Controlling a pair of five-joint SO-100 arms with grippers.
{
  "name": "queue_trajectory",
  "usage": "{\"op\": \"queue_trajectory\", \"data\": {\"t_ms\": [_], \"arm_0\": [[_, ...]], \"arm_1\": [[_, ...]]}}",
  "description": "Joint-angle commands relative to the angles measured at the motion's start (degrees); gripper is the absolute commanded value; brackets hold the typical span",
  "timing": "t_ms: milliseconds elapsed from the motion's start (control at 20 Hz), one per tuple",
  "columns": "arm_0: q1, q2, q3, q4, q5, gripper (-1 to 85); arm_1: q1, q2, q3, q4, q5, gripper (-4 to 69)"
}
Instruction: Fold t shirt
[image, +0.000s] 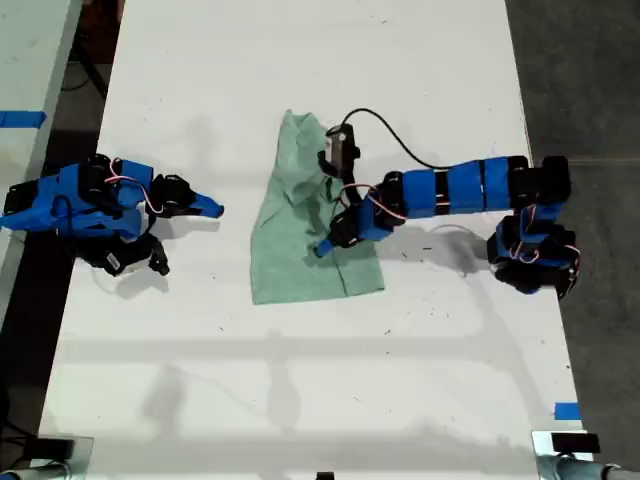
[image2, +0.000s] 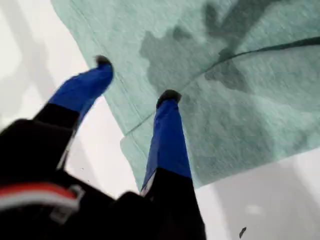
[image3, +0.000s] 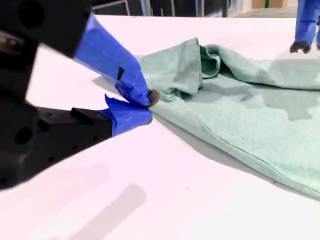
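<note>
Both tools differ right now. My first gripper (image: 322, 248) hangs over the t shirt (image: 300, 255) a little right of the exterior view's centre, its blue fingers spread apart with nothing between them. In the first wrist view my first gripper (image2: 135, 80) has one fingertip (image2: 169, 96) over the green cloth (image2: 240, 110) near a seam and the other at the cloth's edge, towards the white table (image2: 30, 75). I cannot tell whether either tip touches the fabric.

My second gripper (image: 212, 209) sits at the exterior view's left, lying low over the table (image: 300, 390) and pointing towards the garment, well apart from it in that view. In the second wrist view my second gripper (image3: 149, 107) has its fingers almost together, tips nearly meeting, with no cloth between them; the rumpled edge of the t shirt (image3: 250, 115) lies just past them.

The t shirt rests on the table in the centre of the exterior view, narrow and bunched at its upper end, wider and flatter at its lower end. A black cable (image: 400, 140) arcs above the first arm.
</note>
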Motion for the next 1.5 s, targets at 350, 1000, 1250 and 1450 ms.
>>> {"op": "queue_trajectory", "data": {"t_ms": [350, 1000, 1250, 1450], "arm_0": [[0.2, 0.4, 2.2, -0.7, 0.4, -0.2], [0.4, 0.4, 2.2, -0.7, 0.0, -0.2], [0.4, 0.4, 2.2, -0.7, -0.1, -0.2], [0.1, 0.4, 2.2, -0.7, 0.4, -0.2]], "arm_1": [[-7.0, 53.6, 41.4, 6.7, 16.8, 13.2], [-20.7, 116.2, 95.8, 15.1, 10.9, 3.4], [-21.0, 116.4, 96.0, 14.8, -20.5, 2.6], [-13.0, 114.1, 95.7, 15.5, 4.3, 1.2]]}}
